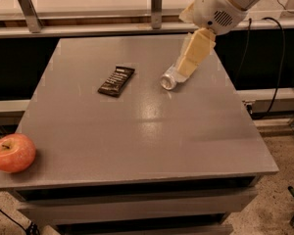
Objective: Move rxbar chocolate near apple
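The rxbar chocolate (pixel 116 81), a flat dark wrapper with white text, lies on the grey table (pixel 137 131) left of its middle, toward the back. The apple (pixel 12 152), red-orange with a dark stem, sits at the table's front left corner. My gripper (pixel 190 65), cream-coloured, hangs from the white arm (pixel 218 4) at the upper right. It is above the table, to the right of the bar and over a silver can. It holds nothing that I can see.
A silver can (pixel 169 79) lies on its side right of the bar, partly hidden by the gripper. A rail with metal posts (pixel 156 4) runs behind the table. Black cables (pixel 278 58) hang to the right. Speckled floor lies below.
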Controlling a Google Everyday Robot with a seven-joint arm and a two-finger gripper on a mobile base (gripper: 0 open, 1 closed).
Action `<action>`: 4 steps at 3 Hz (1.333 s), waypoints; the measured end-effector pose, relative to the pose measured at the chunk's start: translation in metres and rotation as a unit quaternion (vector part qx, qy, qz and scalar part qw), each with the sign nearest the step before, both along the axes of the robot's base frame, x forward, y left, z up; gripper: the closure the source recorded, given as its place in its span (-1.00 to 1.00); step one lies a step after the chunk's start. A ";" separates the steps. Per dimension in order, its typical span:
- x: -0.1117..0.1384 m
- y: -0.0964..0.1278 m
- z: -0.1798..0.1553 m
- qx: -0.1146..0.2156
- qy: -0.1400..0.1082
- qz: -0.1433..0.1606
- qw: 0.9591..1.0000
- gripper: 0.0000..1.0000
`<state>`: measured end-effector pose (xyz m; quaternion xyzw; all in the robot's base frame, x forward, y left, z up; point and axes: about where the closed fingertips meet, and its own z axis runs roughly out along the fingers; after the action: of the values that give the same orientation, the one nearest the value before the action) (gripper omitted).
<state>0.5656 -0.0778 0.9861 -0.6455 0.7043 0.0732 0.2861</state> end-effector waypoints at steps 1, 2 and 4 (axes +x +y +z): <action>0.000 0.000 0.000 0.000 0.000 0.000 1.000 -1.00; 0.018 0.018 -0.004 0.019 0.002 0.009 1.000 -1.00; 0.076 0.093 -0.035 0.070 0.016 0.045 0.996 -1.00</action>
<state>0.6419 0.0157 0.9512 -0.6535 0.6723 0.1459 0.3159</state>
